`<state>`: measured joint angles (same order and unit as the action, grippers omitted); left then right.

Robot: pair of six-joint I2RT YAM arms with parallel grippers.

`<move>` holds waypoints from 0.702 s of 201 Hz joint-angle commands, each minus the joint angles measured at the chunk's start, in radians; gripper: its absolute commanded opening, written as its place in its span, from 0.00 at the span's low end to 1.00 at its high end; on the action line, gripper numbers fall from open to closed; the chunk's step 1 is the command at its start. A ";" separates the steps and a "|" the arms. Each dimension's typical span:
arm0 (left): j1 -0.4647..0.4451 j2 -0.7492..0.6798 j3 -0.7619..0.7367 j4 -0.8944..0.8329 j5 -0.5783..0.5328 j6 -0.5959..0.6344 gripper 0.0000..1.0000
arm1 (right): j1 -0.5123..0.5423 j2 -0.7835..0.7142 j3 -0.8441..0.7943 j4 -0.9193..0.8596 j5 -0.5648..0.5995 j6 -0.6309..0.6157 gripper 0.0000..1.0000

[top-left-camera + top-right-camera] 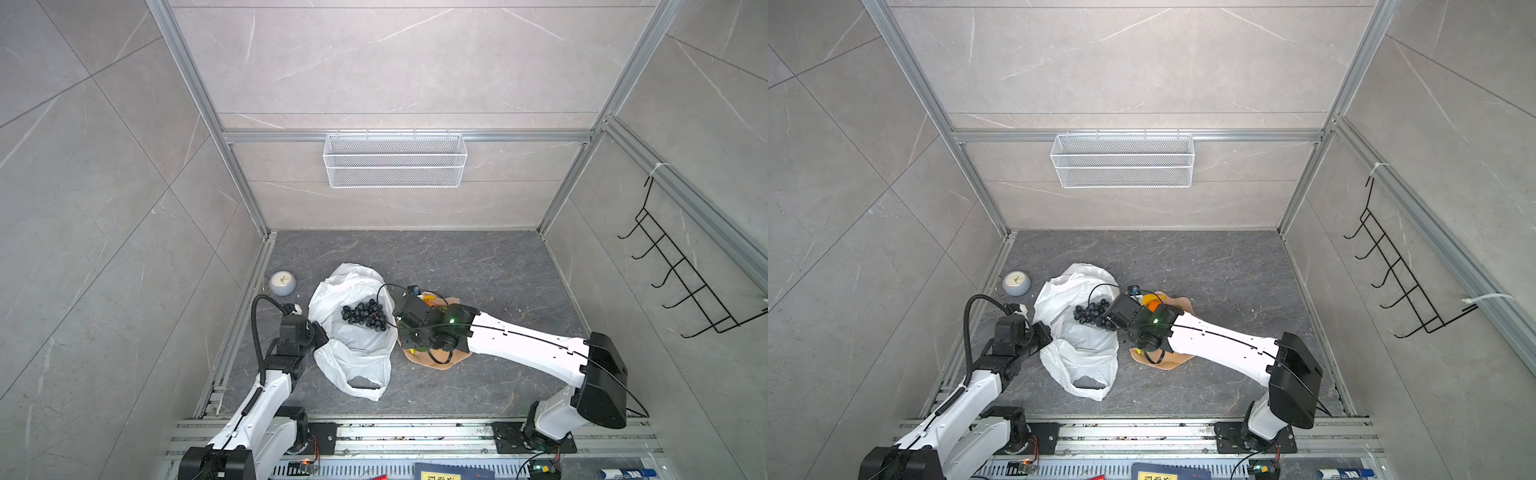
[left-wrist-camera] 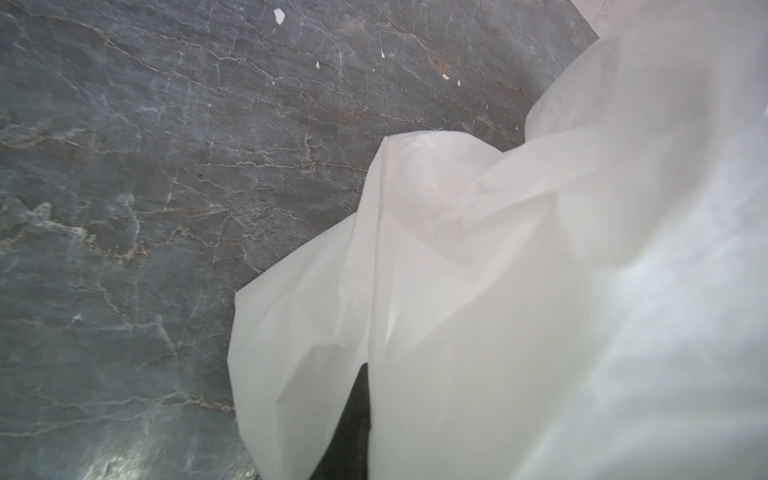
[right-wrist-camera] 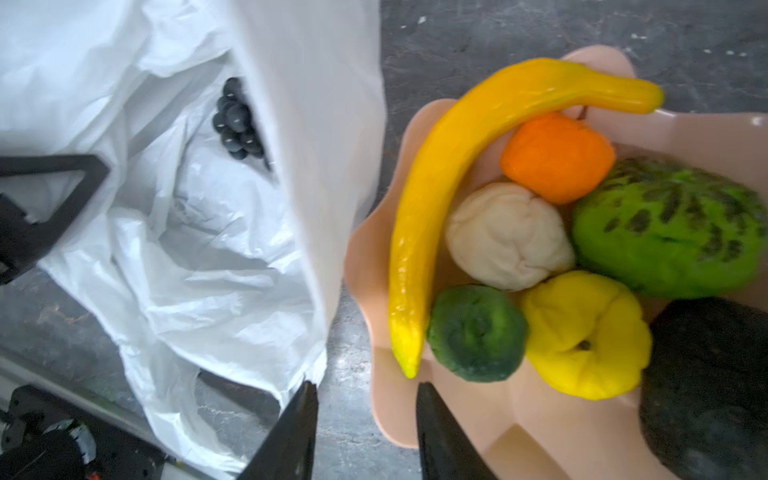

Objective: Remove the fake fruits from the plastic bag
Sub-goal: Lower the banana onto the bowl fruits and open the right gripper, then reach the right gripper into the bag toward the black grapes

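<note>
Inside the plastic bag [image 1: 353,347], on its crumpled floor toward the far side, lies the dark grape bunch [image 1: 363,315], the only fruit visible in there. In both top views its long axis runs roughly across the frame, with one end turned toward the right arm. The bag's mouth gapes upward, so the grapes show uncovered from above and through the opening in the right wrist view.

Just beside the bag, toward the right arm, the wavy pink plate [image 3: 540,419] carries the other pieces: banana [image 3: 436,199], orange [image 3: 557,158], cream piece [image 3: 507,237], bumpy green fruit [image 3: 665,224], small dark green fruit [image 3: 476,332], yellow fruit [image 3: 586,336] and a dark brown one [image 3: 706,386].

The right gripper [image 3: 365,386] hangs over the strip of floor between bag and plate, jaws spread with nothing between them, one tip just beside the bag's edge. From those jaws the grapes lie sideways, away from the plate and past the bag's near wall, so this free arm looks the better placed to reach them. Its forearm stretches from the near right base across the plate, wrist tipped downward.

The left gripper [image 1: 323,338] sits at the bag's opposite edge, jaws pressed together on a fold of plastic, which drapes over its finger in the left wrist view; it appears to be holding the mouth open.
</note>
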<state>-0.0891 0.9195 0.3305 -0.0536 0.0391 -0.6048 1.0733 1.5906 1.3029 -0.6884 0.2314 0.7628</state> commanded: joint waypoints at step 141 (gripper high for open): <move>-0.079 0.169 0.099 0.022 0.079 0.080 0.41 | -0.021 0.479 0.299 0.118 -0.085 0.041 0.28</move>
<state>-0.1505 1.0412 0.3740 -0.0513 0.0860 -0.5594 1.0485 2.0525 1.5841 -0.5411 0.1047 0.7818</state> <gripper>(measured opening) 0.389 0.281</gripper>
